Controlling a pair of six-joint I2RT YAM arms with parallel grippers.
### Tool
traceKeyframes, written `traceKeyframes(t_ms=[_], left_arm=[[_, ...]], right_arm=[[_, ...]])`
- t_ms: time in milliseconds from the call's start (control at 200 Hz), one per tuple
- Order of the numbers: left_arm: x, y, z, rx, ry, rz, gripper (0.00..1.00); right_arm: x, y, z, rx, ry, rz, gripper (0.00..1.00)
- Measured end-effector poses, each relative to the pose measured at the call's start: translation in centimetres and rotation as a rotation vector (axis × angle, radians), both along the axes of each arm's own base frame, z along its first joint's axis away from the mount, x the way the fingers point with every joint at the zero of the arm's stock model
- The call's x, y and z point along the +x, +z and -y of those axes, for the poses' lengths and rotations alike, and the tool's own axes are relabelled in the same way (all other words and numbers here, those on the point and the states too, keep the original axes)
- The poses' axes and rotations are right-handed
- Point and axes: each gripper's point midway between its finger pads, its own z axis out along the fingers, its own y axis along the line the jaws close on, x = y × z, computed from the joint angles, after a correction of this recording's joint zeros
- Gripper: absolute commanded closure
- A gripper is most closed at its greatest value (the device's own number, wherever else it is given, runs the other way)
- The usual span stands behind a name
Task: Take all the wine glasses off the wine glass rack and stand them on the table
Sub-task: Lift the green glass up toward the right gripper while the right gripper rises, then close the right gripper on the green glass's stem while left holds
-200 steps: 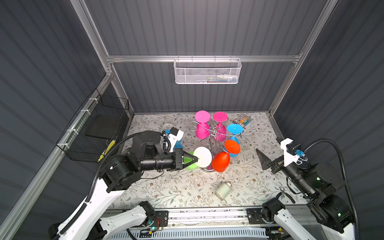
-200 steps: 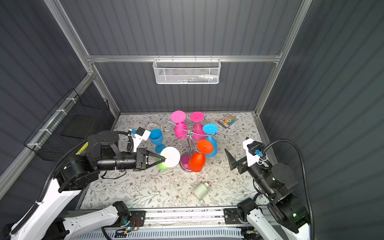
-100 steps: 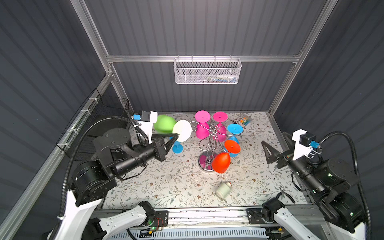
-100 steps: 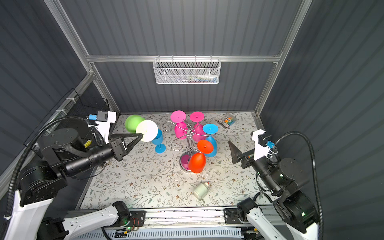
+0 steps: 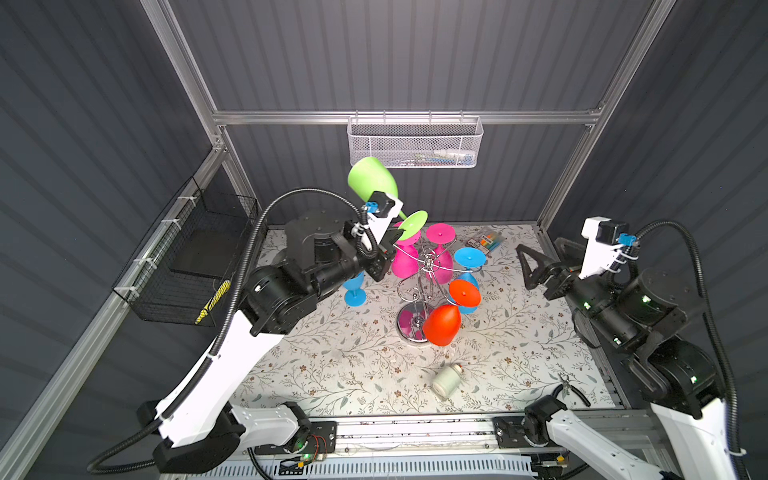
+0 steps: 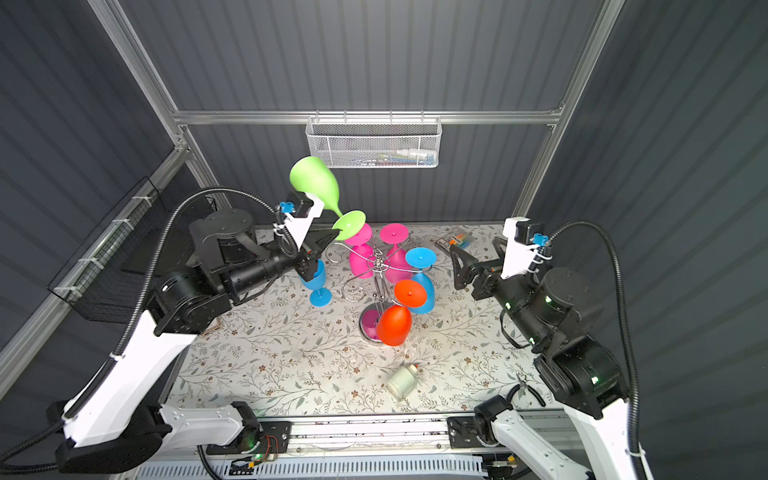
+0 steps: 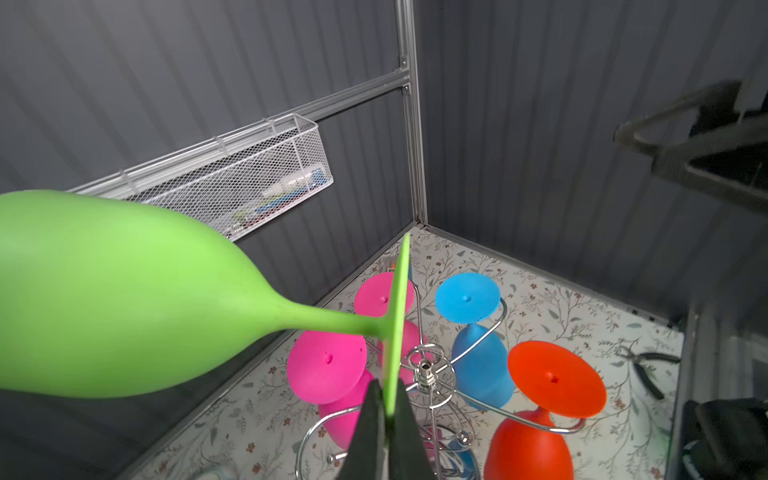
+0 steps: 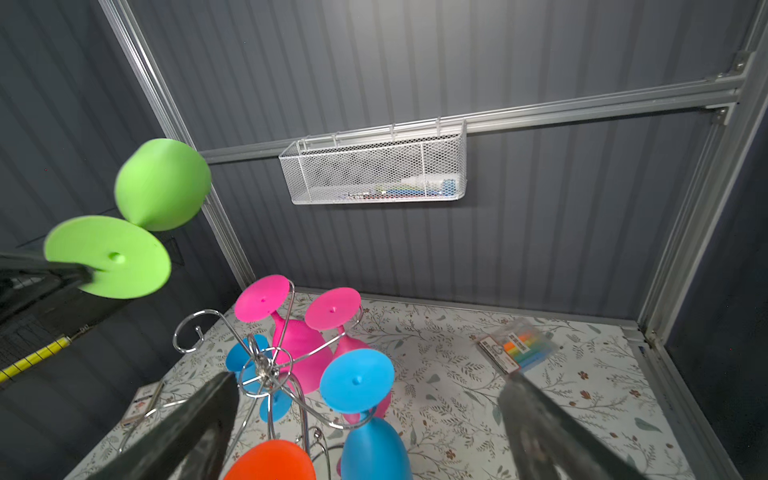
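left pincer (image 7: 389, 399): clamped on green wine glass (image 5: 371, 183) foot, clear of wine glass rack (image 5: 428, 266) | right pincer (image 8: 368, 384): spread wide, empty

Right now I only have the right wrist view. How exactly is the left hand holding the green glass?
Observer: The left hand is shut on the green glass. It pinches only the rim of the foot, edge-on between both fingers.
Operator: Is anything lying on the table below my view?
Observer: A white bottle lies on its side on the table, in front of the rack.
Operator: Anything else down there?
Observer: Pliers lie by the table's near right corner.
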Motion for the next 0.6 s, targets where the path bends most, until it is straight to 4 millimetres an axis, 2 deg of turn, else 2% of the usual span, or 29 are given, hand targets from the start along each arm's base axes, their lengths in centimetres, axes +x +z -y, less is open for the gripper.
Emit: traceKeyframes(t_ms=[125, 240, 405, 600], left_arm=[[0.8, -0.6, 2.2, 0.07, -0.069, 0.09, 1.0], [0.7, -1.0, 3.9, 0.127, -0.13, 0.166, 1.0], [-1.1, -1.6, 6.8, 0.214, -0.231, 0.289, 1.0], [-2.8, -2.3, 10.0, 0.309, -0.313, 0.424, 1.0]], right_arm=[[0.2, 1.2, -0.7, 0.027, 0.035, 0.015, 0.01], [0.0, 2.0, -1.4, 0.047, 0.075, 0.02, 0.01], [0.0, 2.9, -2.5, 0.07, 0.132, 0.014, 0.01], [0.6, 2.2, -3.7, 0.079, 0.185, -0.029, 0.01]])
